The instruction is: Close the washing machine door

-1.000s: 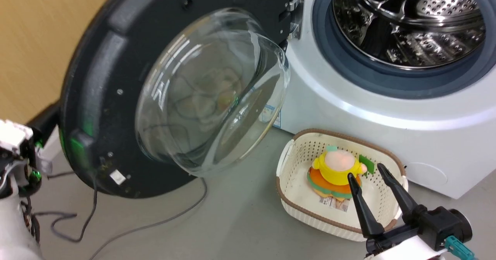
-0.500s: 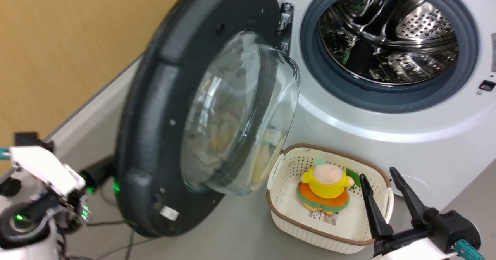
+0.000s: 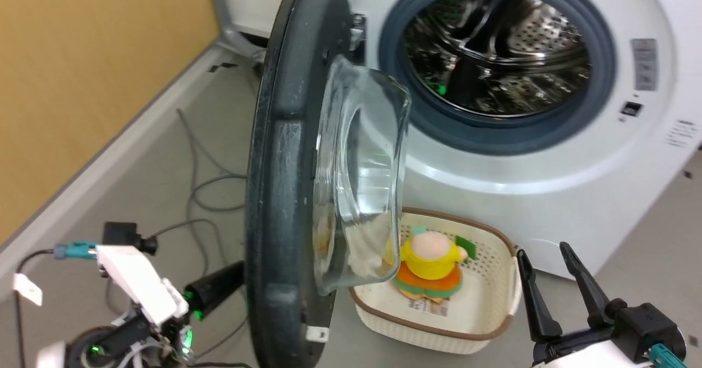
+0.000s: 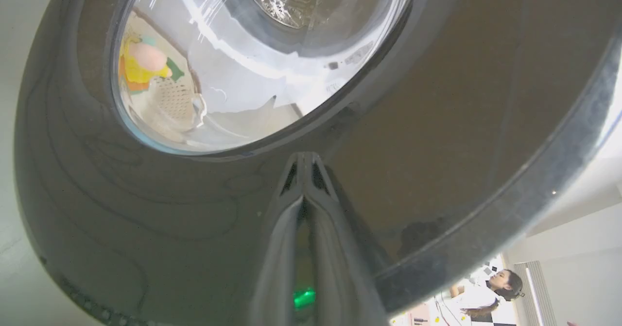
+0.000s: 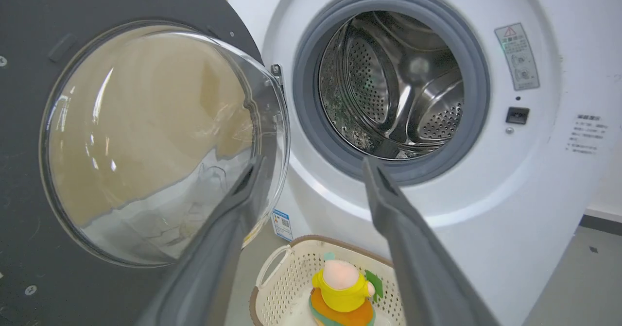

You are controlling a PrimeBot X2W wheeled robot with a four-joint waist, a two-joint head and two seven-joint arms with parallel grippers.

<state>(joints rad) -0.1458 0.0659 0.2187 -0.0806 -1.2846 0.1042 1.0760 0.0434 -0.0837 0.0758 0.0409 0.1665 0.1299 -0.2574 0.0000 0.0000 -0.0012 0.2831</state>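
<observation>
The grey floor [image 3: 647, 269] carries a white washing machine [image 3: 548, 192], standing at the far right. A cream basket [image 3: 439, 332] with a brown rim sits on the floor just in front of the machine. Loose grey cables [image 3: 219, 177] trail across the floor at the left, near the wall.

Washing machine door [image 3: 285, 192] standing out from the washing machine [image 3: 537, 192] at its left side, basket [image 3: 439, 329] on the floor [image 3: 159, 154] before the machine, toy [image 3: 430, 258] in it, cables [image 3: 200, 192] on the floor left of the machine, left gripper [image 4: 303, 158] against the door's outer face, right gripper [image 3: 542, 249] before the machine's right half.
</observation>
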